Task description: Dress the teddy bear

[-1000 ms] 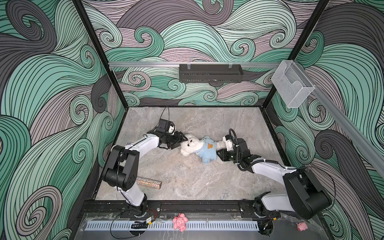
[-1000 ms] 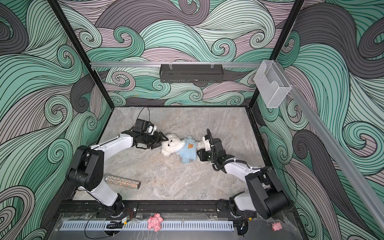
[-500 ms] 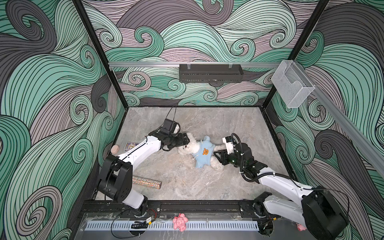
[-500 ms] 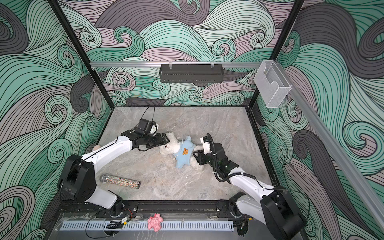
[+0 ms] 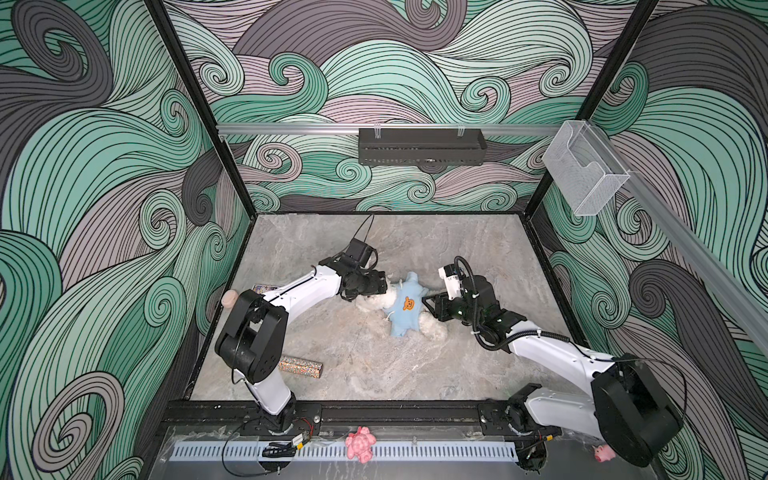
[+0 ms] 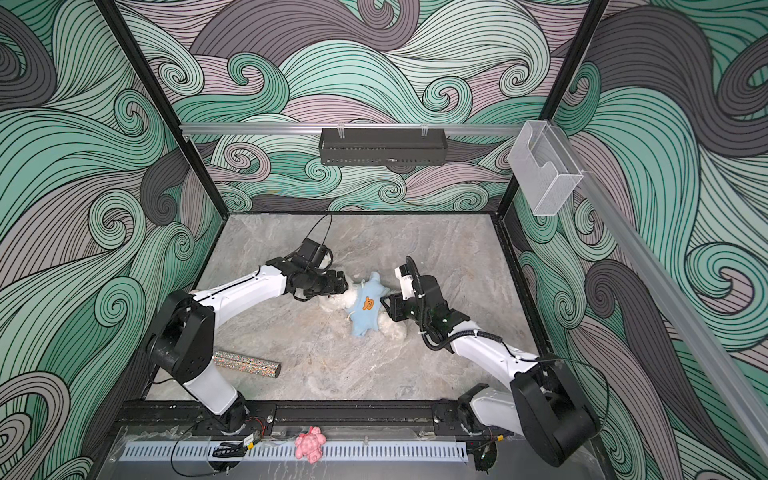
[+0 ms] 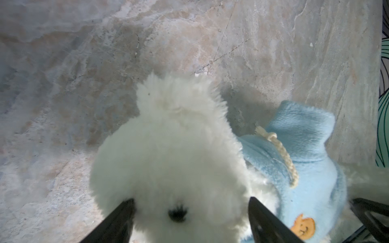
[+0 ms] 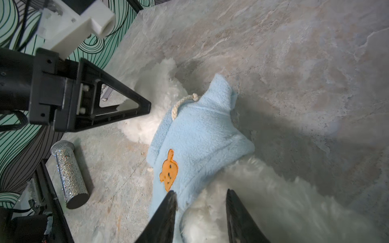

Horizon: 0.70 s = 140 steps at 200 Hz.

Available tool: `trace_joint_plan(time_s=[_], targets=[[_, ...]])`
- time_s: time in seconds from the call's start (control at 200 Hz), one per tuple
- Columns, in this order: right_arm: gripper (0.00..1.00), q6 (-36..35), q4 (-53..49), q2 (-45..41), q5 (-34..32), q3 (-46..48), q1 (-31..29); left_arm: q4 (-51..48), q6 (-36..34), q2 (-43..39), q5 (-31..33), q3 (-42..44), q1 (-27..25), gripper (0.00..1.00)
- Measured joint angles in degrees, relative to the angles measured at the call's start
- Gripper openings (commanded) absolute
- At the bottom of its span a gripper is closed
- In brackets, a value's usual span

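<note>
Late dressing stage, judged: on the desk (image 5: pixel 374 370) the teddy bear (image 5: pixel 432 329) is laid flat, blue top (image 5: pixel 405 309) already pulled over its torso.
The left gripper (image 7: pixel 191 199) is spread astride the head (image 7: pixel 168 157), the right gripper (image 8: pixel 201 191) is parted at the hem (image 8: pixel 184 201); next, hem likely needs regripping and tugging down, sleeves (image 8: pixel 221 92) checked.
</note>
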<state>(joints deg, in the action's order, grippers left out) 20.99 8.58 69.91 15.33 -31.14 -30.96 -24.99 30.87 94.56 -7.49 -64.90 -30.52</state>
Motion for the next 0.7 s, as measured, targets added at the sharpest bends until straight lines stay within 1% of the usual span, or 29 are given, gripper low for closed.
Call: trace_joint_plan(time_s=[0.135, 0.235, 0.315, 0.425, 0.485, 0.55, 0.625, 0.7], targets=[[0.44, -1.6, -4.6, -2.6, -0.3, 0.0, -0.7, -1.0, -0.3, -6.8, 3.9, 2.9, 0.0, 0.86], [0.44, -2.6, -7.8, -4.9, -2.5, 0.0, -1.0, -0.7, 0.1, -11.9, 5.4, 4.4, 0.0, 0.85], [0.43, -2.8, -9.3, -5.3, -3.6, 0.0, -1.0, 0.6, 1.7, -16.3, 4.7, 8.0, 0.0, 0.82], [0.42, -2.8, -9.7, -4.2, -3.2, 0.1, -1.0, 5.4, 5.8, -20.6, 1.6, 16.0, -1.2, 0.81], [0.4, -2.8, -9.7, -3.1, -3.0, 0.1, -1.2, 7.4, 7.9, -20.8, 0.1, 19.4, -2.9, 0.81], [0.35, -2.5, -9.7, -1.9, -3.1, 0.2, -1.2, 8.8, 9.7, -19.3, -1.4, 21.2, -4.4, 0.81], [0.28, -1.8, -9.6, -0.6, -3.0, 0.6, -1.3, 10.4, 10.9, -15.8, -3.1, 20.5, -5.4, 0.79], [0.23, -0.7, -9.0, 0.9, -2.6, 1.3, -1.6, 11.3, 11.4, -10.6, -4.1, 17.4, -5.5, 0.78]])
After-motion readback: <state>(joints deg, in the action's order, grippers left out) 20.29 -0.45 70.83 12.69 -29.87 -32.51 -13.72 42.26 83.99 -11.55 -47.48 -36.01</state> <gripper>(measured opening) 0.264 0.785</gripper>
